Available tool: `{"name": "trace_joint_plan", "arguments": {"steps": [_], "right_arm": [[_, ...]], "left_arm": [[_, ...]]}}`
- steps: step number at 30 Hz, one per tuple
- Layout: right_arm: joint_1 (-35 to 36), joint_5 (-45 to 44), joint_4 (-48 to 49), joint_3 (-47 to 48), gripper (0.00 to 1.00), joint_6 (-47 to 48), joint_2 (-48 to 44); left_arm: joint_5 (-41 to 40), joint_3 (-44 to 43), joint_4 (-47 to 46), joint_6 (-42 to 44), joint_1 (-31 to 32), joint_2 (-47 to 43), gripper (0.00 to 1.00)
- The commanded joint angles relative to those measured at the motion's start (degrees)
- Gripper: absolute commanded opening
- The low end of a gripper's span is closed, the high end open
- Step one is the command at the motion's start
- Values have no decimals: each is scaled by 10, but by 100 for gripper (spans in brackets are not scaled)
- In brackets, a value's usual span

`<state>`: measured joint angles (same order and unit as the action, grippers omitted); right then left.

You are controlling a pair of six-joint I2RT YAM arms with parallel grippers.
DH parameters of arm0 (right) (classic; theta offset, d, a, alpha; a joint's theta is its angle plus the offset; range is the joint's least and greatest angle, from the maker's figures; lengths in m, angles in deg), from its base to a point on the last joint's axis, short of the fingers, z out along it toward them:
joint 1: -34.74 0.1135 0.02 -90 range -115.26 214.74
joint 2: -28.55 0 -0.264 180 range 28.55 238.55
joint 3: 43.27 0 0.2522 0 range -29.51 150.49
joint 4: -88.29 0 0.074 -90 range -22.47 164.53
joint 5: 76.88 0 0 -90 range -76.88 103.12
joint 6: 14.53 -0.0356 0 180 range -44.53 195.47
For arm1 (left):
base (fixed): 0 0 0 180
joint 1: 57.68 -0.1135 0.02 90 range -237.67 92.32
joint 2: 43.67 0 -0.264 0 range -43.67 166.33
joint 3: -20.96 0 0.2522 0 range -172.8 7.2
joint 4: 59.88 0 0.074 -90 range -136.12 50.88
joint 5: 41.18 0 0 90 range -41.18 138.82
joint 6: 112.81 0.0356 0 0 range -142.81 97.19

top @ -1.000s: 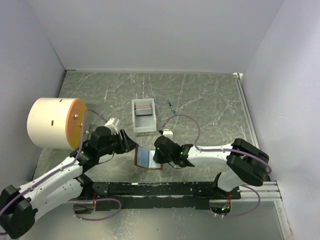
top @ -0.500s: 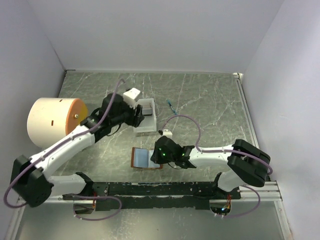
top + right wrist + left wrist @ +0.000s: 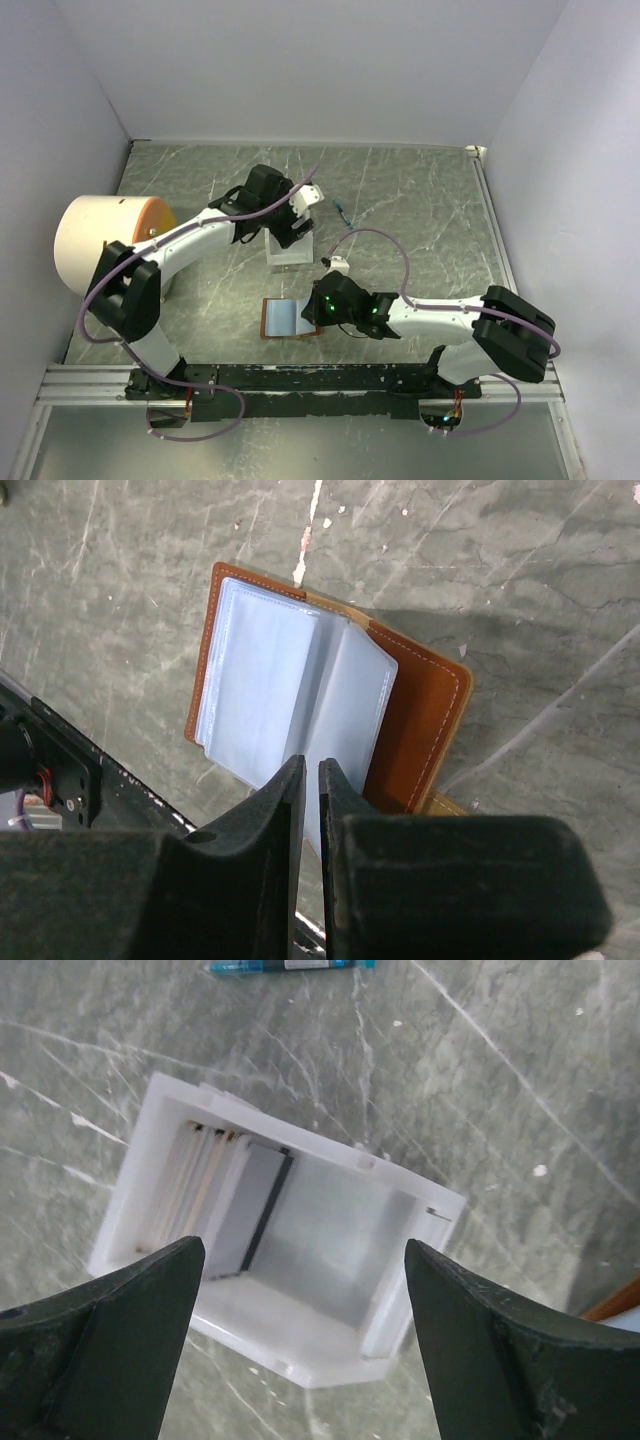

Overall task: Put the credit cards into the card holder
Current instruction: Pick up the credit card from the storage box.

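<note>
Right wrist view: the card holder [image 3: 300, 705] lies open and flat on the marbled counter [image 3: 520, 590], brown leather outside down, pale blue-grey pockets facing up. I see my right pincer [image 3: 309, 772] at the pockets' near edge, its fingers drawn almost together with only a slit between them. I cannot tell whether a pocket leaf is nipped in that slit.

Top external view: the holder [image 3: 288, 318] sits near the arm bases, with the right pincer [image 3: 325, 310] at its right edge.

Left wrist view: the credit cards [image 3: 215, 1205] stand on edge against one wall of the white box [image 3: 330, 1355], pale ones outermost and a dark one inward. My left pincer [image 3: 300, 1260] hangs spread wide above the box, holding nothing. A blue pen [image 3: 290, 965] lies beyond the box.
</note>
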<state>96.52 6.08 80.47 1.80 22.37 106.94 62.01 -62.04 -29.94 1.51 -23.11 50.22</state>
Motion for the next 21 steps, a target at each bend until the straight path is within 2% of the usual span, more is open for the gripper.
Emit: {"name": "trace_joint_plan", "arguments": {"steps": [1,9,21], "right_arm": [[0,-16,-2,-4,12,0,-4],[0,-20,-21,20,11,1,40],[0,-11,-27,25,10,-4,57]], "left_arm": [[14,-51,-3,100,-17,28,90],[20,-113,50,176,-49,108,78],[58,-161,68,211,-51,178,72]]}}
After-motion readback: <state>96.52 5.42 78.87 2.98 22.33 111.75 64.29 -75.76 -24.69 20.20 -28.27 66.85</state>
